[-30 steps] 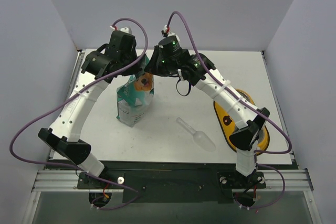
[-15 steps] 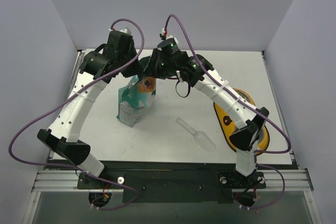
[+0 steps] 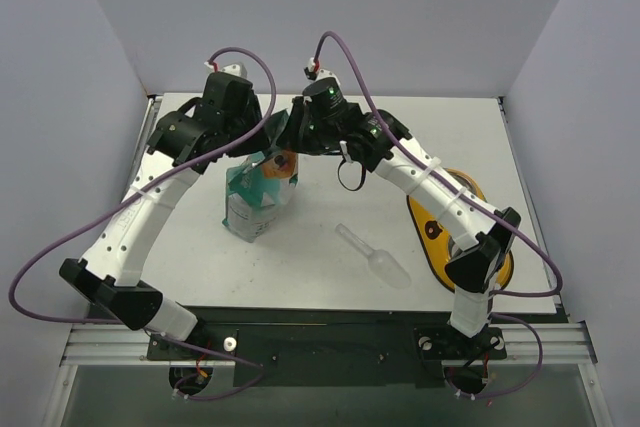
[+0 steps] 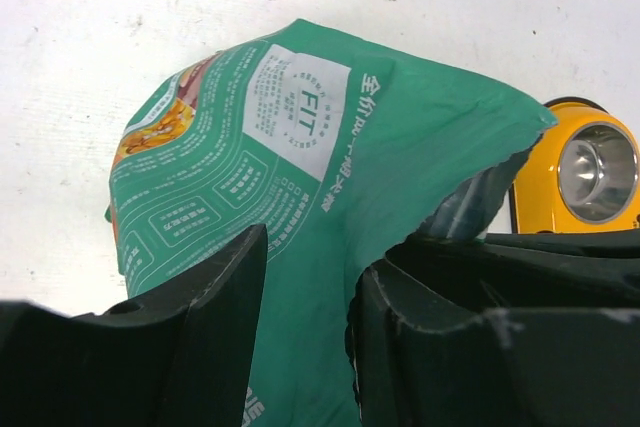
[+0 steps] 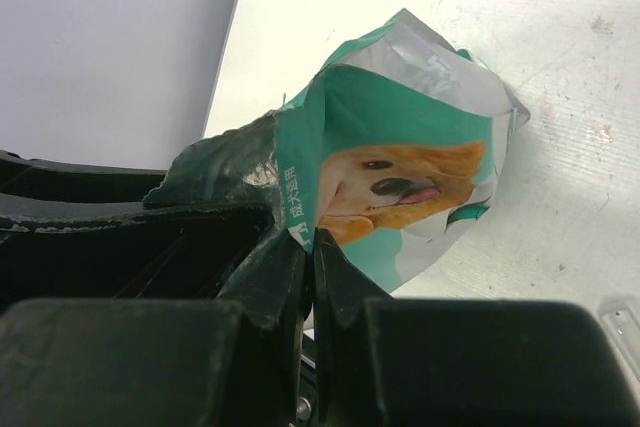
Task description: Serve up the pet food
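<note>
The flat white table (image 3: 310, 252) carries a teal-green foil bag (image 3: 255, 202) centre-left, a clear plastic scoop (image 3: 375, 255) at centre, and a yellow bowl stand (image 3: 424, 215) at right.

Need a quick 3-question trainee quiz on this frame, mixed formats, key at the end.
1. Which gripper is pinched shut on an edge of the green pet food bag?
2. The clear scoop lies: A) inside the bag; B) on the table, between the bag and the orange bowl; C) in a gripper.
3. True or false: the fingers of the left gripper stand apart, with the bag between them.
Key: 1. right gripper; 2. B; 3. true.
</note>
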`<state>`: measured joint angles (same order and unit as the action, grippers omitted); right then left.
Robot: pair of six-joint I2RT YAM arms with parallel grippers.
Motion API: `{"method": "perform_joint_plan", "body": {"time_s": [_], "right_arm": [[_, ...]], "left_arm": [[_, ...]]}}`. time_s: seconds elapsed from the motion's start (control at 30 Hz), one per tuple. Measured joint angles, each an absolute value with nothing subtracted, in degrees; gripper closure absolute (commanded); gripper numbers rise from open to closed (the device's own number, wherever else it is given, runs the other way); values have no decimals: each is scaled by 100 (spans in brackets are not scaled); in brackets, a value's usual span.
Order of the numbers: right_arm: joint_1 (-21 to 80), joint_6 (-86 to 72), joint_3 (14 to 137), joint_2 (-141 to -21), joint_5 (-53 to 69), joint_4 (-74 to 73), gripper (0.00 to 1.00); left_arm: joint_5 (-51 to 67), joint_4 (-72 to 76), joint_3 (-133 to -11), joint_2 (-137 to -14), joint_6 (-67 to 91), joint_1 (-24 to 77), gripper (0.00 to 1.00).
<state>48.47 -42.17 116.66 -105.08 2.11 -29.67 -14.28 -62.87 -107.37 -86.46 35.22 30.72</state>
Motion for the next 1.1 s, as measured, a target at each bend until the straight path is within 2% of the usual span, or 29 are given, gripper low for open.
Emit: {"method": "perform_joint_plan", "body": {"time_s": [0.07,0.1,0.13,0.17,0.23,0.53,0.77,0.83,0.9,0.97,1.1], "right_arm": [[4838,-4237,11642,-10495,255,-2939,100],[4836,-4241,11625,-10495,259,-2917,100],[4836,-4250,11611,-10495,259,-2897,100],[4836,-4254,11598,-10495,266,-2882,100],[4836,-4263,11559,-10488,279,-2882,100],[4864,-4187,11382,-10390,285,-2884,100],[4866,-4150,12256,-10726,534,-3188,100],[4860,-4152,12304,-10770,550,-3247,100],[4840,-4158,12302,-10783,589,-3291,100],[4829,-4150,12302,-10783,582,-3354,100],[4792,-4147,12302,-10783,613,-3385,100]], "left_arm": [[-1520,-6233,-10597,-8549,3496,3072,53],[-1573,-6233,-10575,-8534,3472,3072,59],[-1616,-6233,-10575,-8534,3424,3072,69],[-1643,-6230,-10578,-8534,3387,3072,87],[-1734,-6272,-10656,-8573,3293,3076,100],[-2716,-7238,-12322,-9205,3068,3094,100],[-3107,-8235,-13225,-9487,3028,3089,100],[-3072,-8256,-13109,-9461,3035,3089,89],[-3035,-8082,-12790,-9360,3057,3089,61],[-2995,-7695,-12215,-9100,3135,3089,52],[-2950,-7476,-11668,-8683,3120,3063,48]]}}
